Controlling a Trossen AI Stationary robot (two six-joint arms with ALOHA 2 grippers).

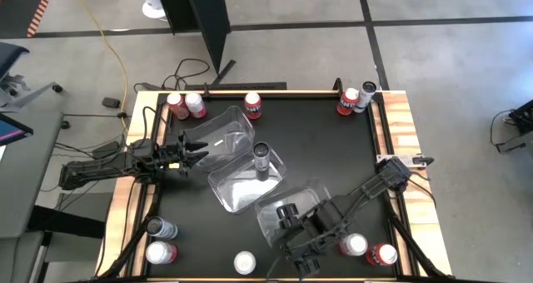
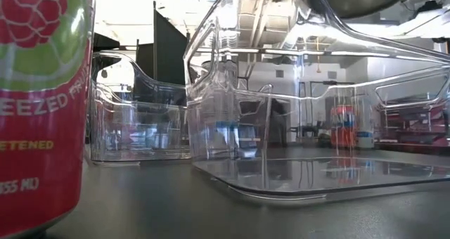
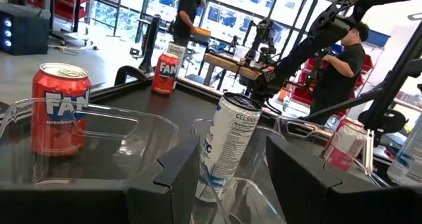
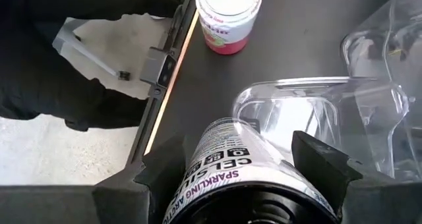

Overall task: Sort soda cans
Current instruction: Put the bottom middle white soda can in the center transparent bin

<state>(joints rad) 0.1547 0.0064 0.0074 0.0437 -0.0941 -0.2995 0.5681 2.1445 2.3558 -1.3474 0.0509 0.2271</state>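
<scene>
Right gripper (image 1: 293,219) is clamped on a white can (image 4: 254,168), holding it over the nearest clear tub (image 1: 310,193). Left gripper (image 1: 193,147) sits open at the far tub (image 1: 225,125), nothing in it. Another white can (image 1: 262,159) stands in the middle tub (image 1: 237,187).

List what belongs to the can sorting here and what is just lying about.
Job:
- cans along the table's edges
- can standing in a tub
- held can in the right gripper's jaws
- clear tubs

Lying about:
- black cables on the floor
- yellow cord on the floor
</scene>
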